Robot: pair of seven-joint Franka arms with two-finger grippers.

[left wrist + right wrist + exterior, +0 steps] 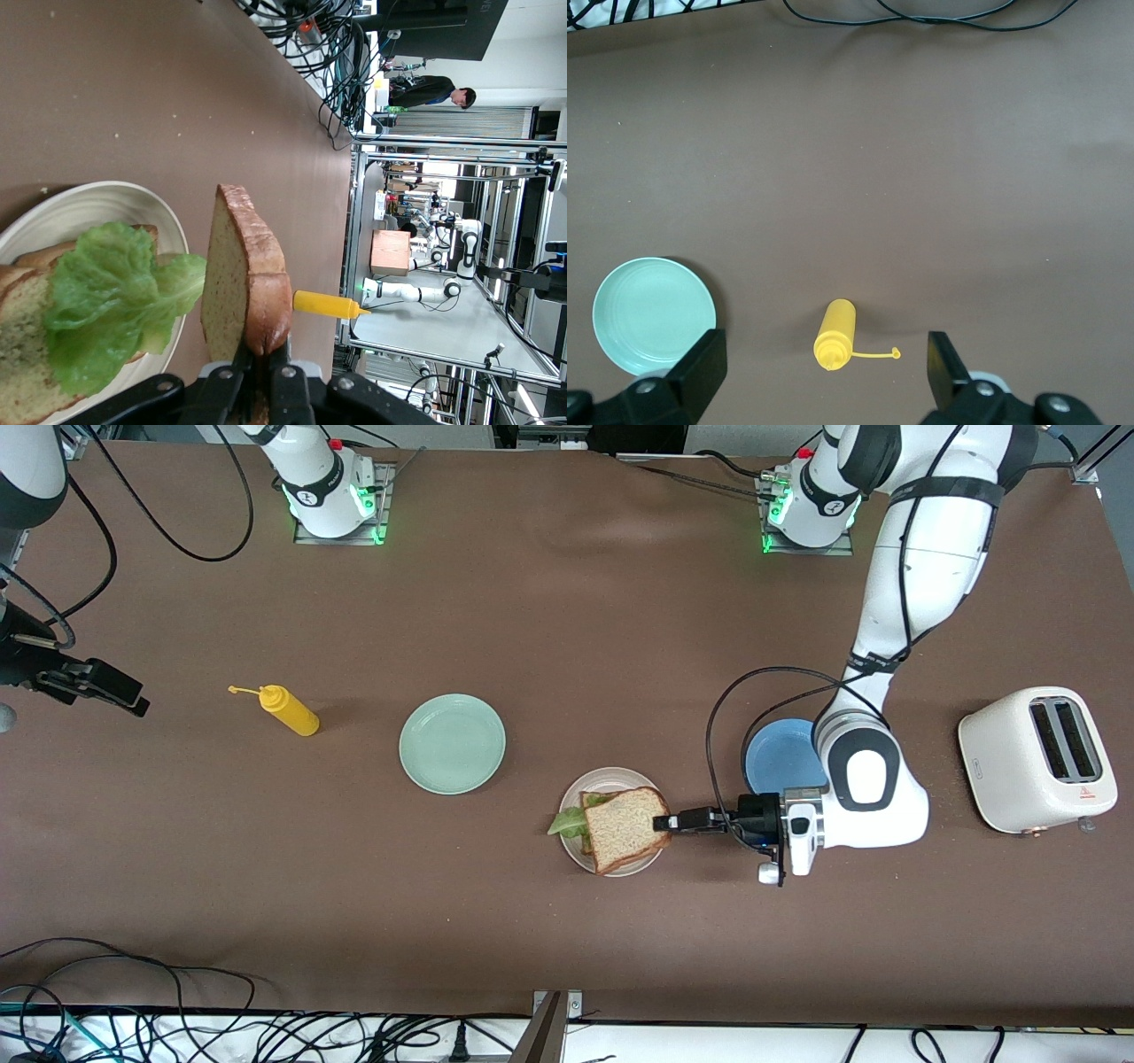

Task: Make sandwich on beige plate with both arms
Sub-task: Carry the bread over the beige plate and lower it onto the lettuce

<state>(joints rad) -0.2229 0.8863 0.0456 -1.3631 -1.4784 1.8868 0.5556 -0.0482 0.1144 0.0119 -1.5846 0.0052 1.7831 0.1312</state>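
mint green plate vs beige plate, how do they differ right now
The mint-green plate is bare; the beige plate carries a bread slice and lettuce. The left pincer holds a second slice over the beige plate; nothing is over the green one. The plates look about the same size. Both are round.

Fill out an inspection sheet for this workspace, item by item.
Surface: brown table.
Job's things: beige plate holds bottom slice and lettuce; top slice above it.
Clutter: mint-green plate, blue plate, mustard bottle, toaster.
Grippers: left gripper shut on top slice; right gripper open, waiting above mustard bottle.
Cables: bundle along table edge.
Surroundings: lab frames, person.
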